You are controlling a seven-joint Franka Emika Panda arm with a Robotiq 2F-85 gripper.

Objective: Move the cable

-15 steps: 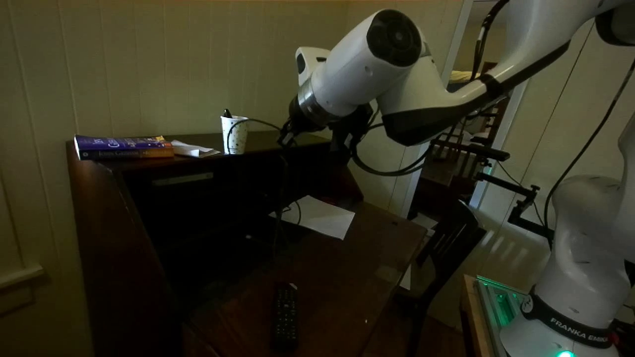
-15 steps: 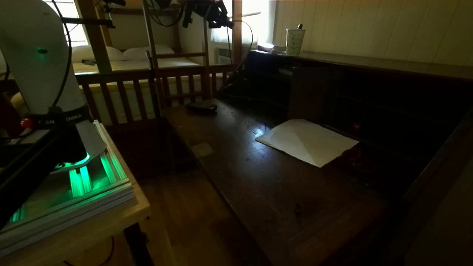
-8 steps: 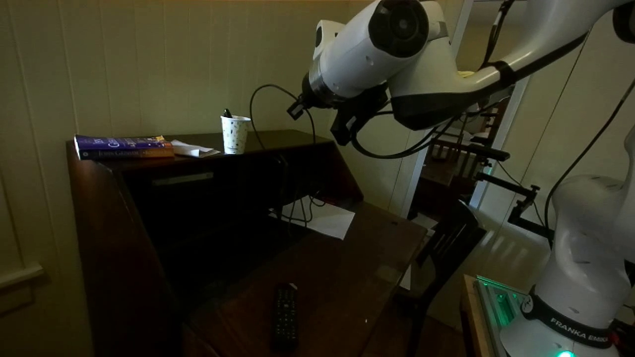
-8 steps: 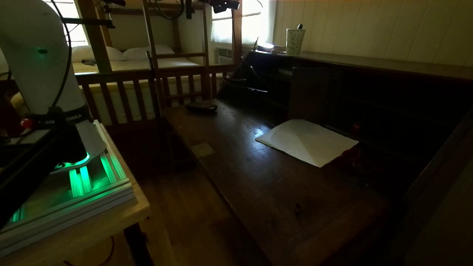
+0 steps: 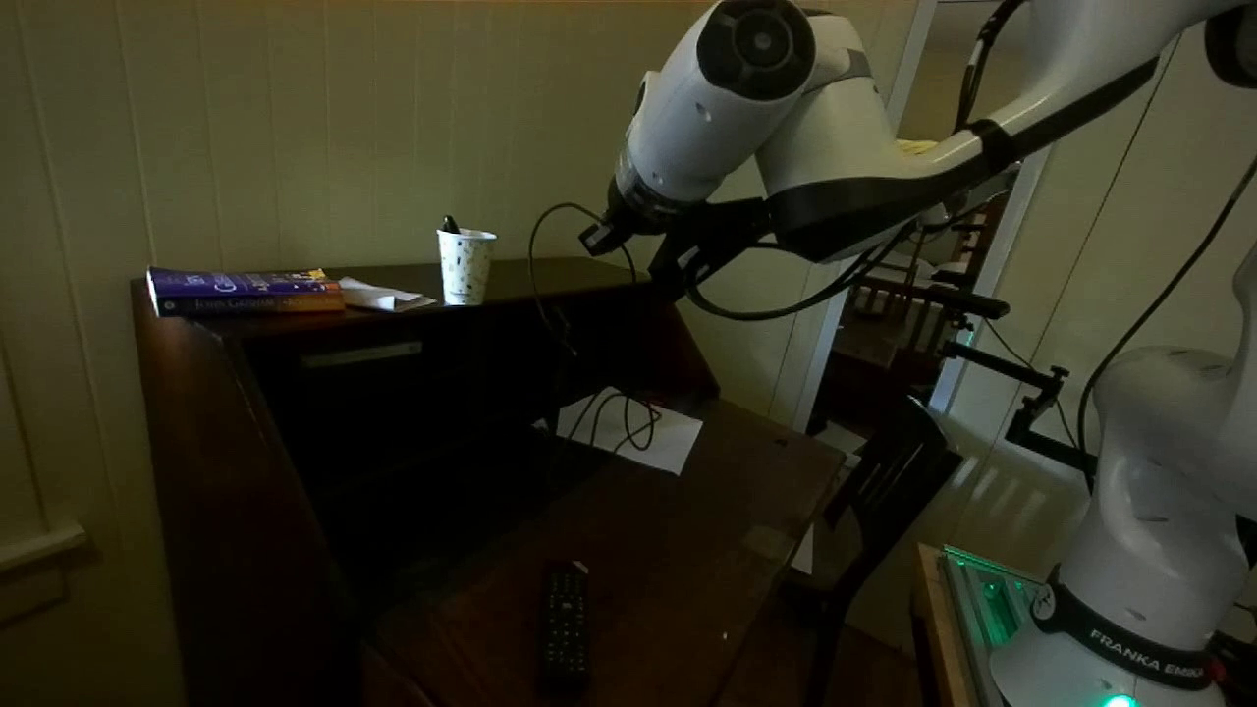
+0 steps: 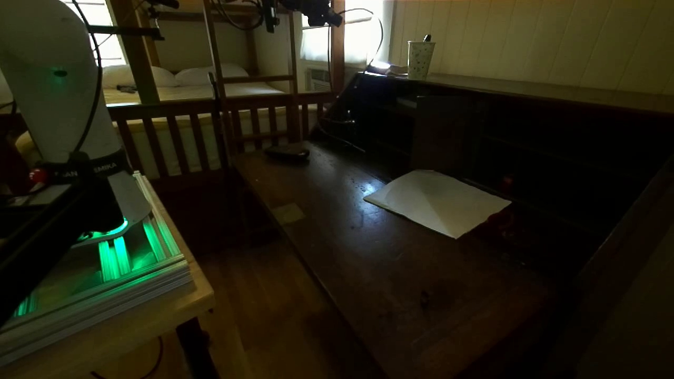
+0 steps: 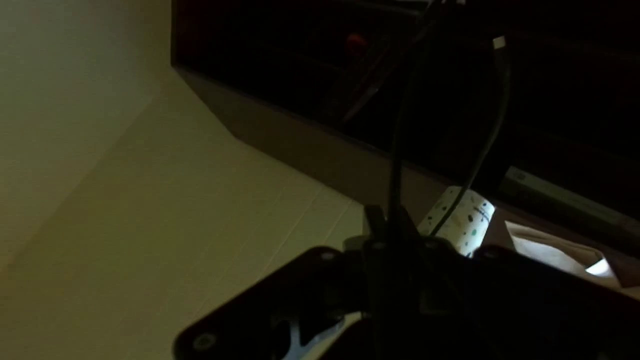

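Gripper (image 5: 592,238) upper middle of the frame in an exterior view, my white arm (image 5: 845,128) reaching in from the upper right; fingers angled down and leftward; in the wrist view I see their tips pressed together, clamped on the cable (image 7: 395,182), one strand running up out of them a little right of centre; another strand crosses in front of the speckled cup (image 7: 472,220) and ends in a pale tip (image 7: 499,43), upper right.

In an exterior view I follow the cable (image 5: 532,260) as it arches just left of the fingers and drops before the desk (image 5: 687,579); its lower loops pass across the white sheet (image 5: 676,447) near mid-frame; in an exterior view the cable (image 6: 382,32) shows as a thin arch against the bright window (image 6: 358,50), top middle, and its lower part, very dark, sits left of the sheet and well apart from it; so I read those loops as overlapping the sheet by line of sight only; whether they touch the desk, I cannot tell.

Along the upper ledge (image 5: 589,276), from the left of the frame: a thick book (image 5: 245,293) lying flat, crumpled paper (image 5: 381,297) just beside it, then the cup, upright, something dark poking out; on the desk a remote (image 5: 564,628), bottom middle in an exterior view, apart from the cable; a dark chair (image 5: 889,466) right of the desk.
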